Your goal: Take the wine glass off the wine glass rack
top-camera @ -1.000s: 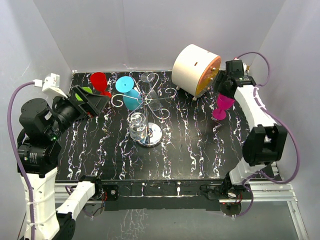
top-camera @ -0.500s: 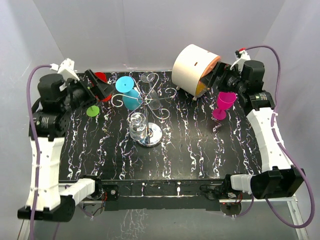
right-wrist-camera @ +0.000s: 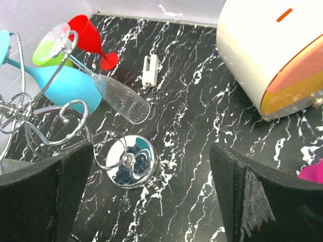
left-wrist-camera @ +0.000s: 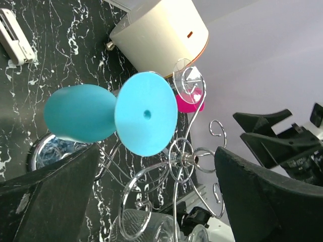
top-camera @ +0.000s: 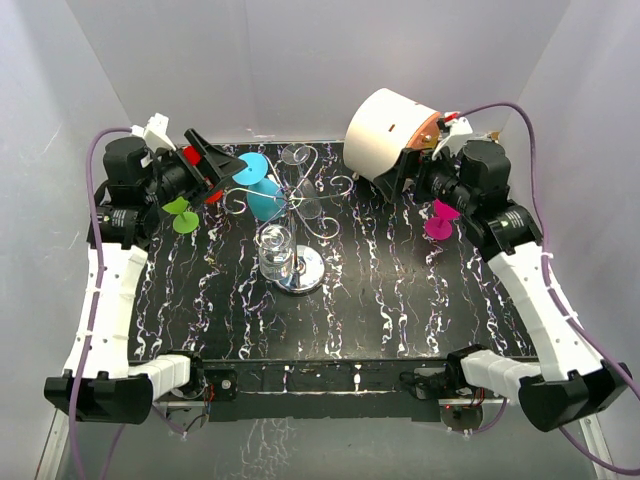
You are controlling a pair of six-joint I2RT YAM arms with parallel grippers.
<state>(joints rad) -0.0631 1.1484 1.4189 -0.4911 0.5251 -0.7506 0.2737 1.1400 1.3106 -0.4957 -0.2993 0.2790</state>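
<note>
The silver wire wine glass rack [top-camera: 297,222] stands mid-table on its shiny round base [right-wrist-camera: 132,162]. A blue wine glass [top-camera: 256,186] hangs from it on the left, and clear glasses [top-camera: 276,250] hang at the front and back. In the left wrist view the blue glass's foot [left-wrist-camera: 146,113] faces me, just ahead of my open left gripper [left-wrist-camera: 157,154], which holds nothing. My right gripper [right-wrist-camera: 152,150] is open and empty, high at the back right, looking down on the rack. A magenta glass [top-camera: 439,222] stands on the table below it.
A white drum with an orange face [top-camera: 385,135] sits at the back right, close to the right gripper [top-camera: 415,178]. A red glass [right-wrist-camera: 86,33] and a green glass [top-camera: 183,218] are at the back left by the left gripper [top-camera: 213,165]. A small white clip [right-wrist-camera: 150,70] lies behind the rack.
The right gripper opened, let go of the magenta glass and rose to the left. The left arm came down and swung back, its gripper now facing the blue glass.
</note>
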